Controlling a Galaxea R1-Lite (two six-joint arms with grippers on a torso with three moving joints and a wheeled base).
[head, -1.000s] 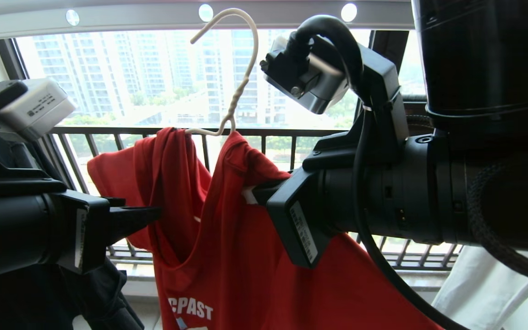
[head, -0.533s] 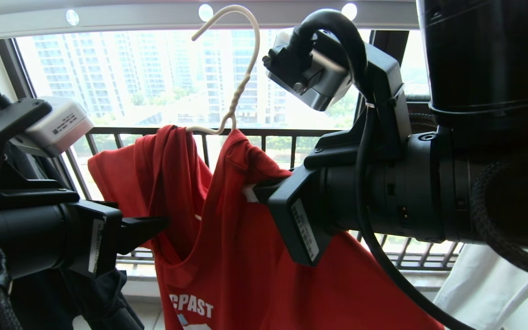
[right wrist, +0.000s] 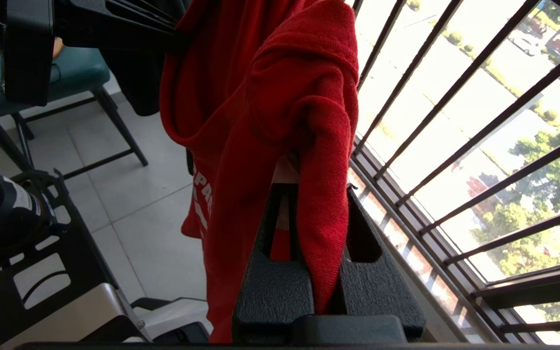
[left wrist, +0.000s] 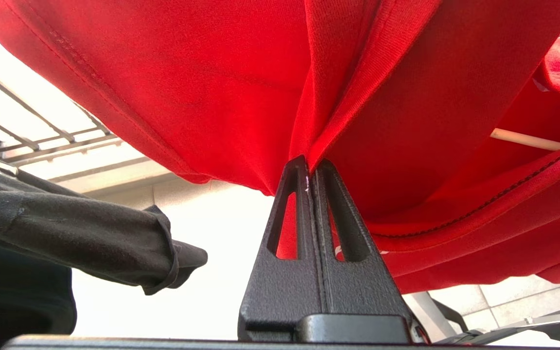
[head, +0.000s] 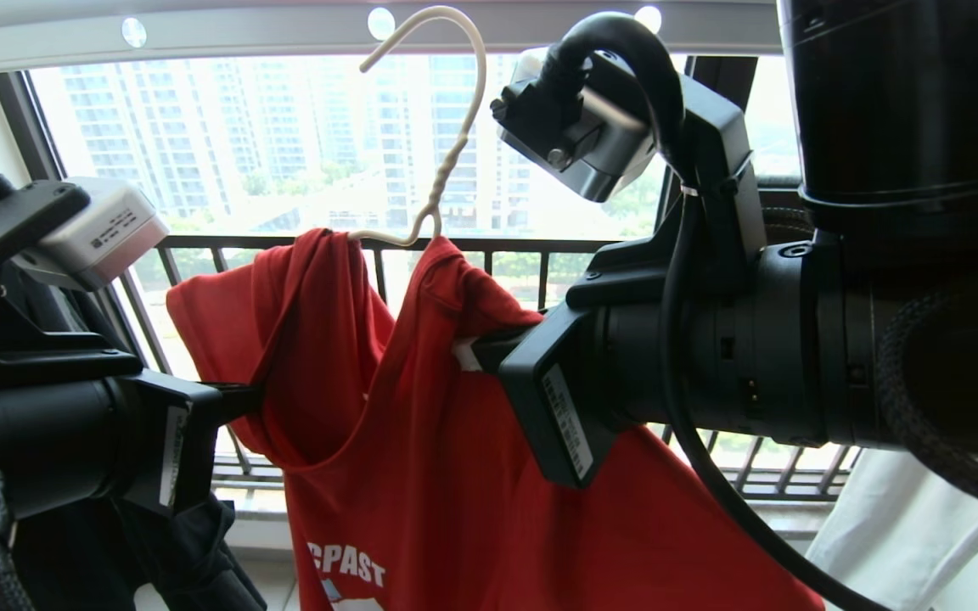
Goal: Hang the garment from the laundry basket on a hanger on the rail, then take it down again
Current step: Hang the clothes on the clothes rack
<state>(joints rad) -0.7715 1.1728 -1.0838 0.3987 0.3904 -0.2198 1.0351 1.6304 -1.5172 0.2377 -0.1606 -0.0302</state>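
Garment (head: 421, 475) draped on hanger (head: 446, 161) below the rail (head: 285, 25). Left gripper (left wrist: 309, 170) pinches a fold; right gripper (right wrist: 309, 194) clamps cloth — apparently the hanger too. Risk: uneven pulls slide the shirt off.

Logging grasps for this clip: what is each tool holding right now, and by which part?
Both hold the red T-shirt. The left tool is shut on a pinched fold of fabric at one shoulder; the right tool is shut on bunched fabric at the other shoulder.
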